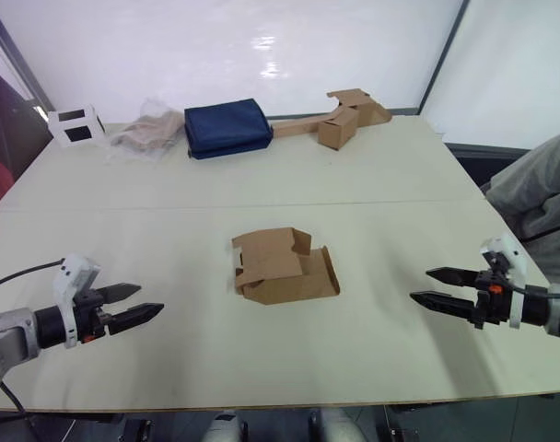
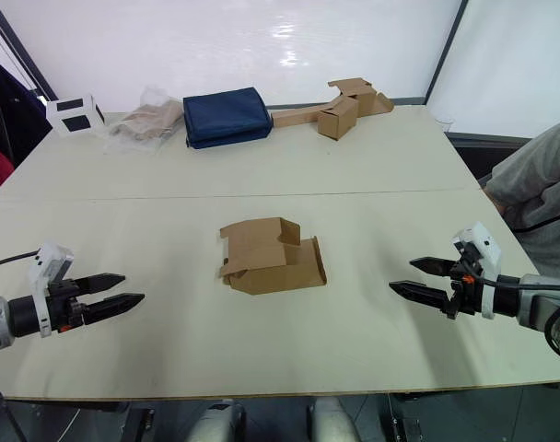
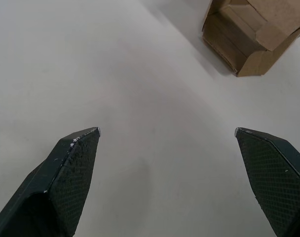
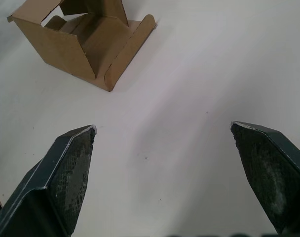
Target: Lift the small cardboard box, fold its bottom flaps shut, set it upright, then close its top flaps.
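Head views: the box (image 1: 282, 268) lies on its side at the table's (image 1: 372, 175) centre, flaps loose. The left gripper (image 1: 131, 306) at 8 o'clock and right gripper (image 1: 438, 286) at 4 o'clock hover well apart from it, both spread wide, empty.

Wrist views: the box (image 3: 248, 34) sits beyond each gripper's parted fingers (image 4: 66, 173).

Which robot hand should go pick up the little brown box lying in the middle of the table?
Probably the left. The small cardboard box lies on its side between both open grippers, apart from each. The left gripper looks about as near as the right gripper. It's close, and lifting may need both.
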Controlling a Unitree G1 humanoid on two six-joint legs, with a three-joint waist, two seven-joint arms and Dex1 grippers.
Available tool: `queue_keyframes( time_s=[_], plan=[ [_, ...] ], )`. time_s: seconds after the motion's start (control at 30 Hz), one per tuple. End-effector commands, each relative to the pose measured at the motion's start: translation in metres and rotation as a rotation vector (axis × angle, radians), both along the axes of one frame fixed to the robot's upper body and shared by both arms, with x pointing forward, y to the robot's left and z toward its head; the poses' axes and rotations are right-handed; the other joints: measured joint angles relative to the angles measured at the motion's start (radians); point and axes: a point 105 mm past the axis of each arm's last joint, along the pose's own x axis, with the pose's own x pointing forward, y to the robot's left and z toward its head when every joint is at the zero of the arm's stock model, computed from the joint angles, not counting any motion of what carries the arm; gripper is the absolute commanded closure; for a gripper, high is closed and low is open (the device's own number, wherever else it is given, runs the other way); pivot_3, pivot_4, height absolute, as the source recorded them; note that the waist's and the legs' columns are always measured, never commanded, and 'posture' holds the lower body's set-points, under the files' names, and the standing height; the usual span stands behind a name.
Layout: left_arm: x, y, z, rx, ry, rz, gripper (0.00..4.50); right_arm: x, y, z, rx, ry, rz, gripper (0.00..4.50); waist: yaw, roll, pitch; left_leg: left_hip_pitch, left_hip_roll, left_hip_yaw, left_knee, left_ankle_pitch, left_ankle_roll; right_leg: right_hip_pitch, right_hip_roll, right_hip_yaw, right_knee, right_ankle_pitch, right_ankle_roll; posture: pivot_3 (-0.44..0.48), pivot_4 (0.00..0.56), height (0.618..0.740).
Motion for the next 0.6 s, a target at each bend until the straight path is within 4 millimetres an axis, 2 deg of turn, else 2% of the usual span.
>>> queue_keyframes(
  time_s=[0.03,0.3,0.6],
  plan=[
    [0.003,0.001,0.012,-0.017,-0.044,-0.004,0.00,-0.001,0.002,0.009,-0.012,-0.040,0.015,0.03,0.000,0.000,0.000,0.000,0.000,0.000,0.000,0.000,0.000,0.000,0.000,0.000,0.000,0.000,0.000,0.000,0.150,0.740],
    [0.004,-0.001,0.013,-0.032,-0.047,-0.010,0.00,-0.006,0.002,0.006,-0.017,-0.029,0.021,0.03,-0.002,0.000,0.000,0.000,0.000,0.000,0.000,0.000,0.000,0.000,0.000,0.000,0.000,0.000,0.000,0.000,0.150,0.740],
    [0.017,-0.002,0.013,-0.046,-0.037,-0.004,0.00,-0.006,0.004,0.006,0.001,-0.045,0.008,0.03,-0.002,0.000,0.000,0.000,0.000,0.000,0.000,0.000,0.000,0.000,0.000,0.000,0.000,0.000,0.000,0.000,0.150,0.740]
  ],
)
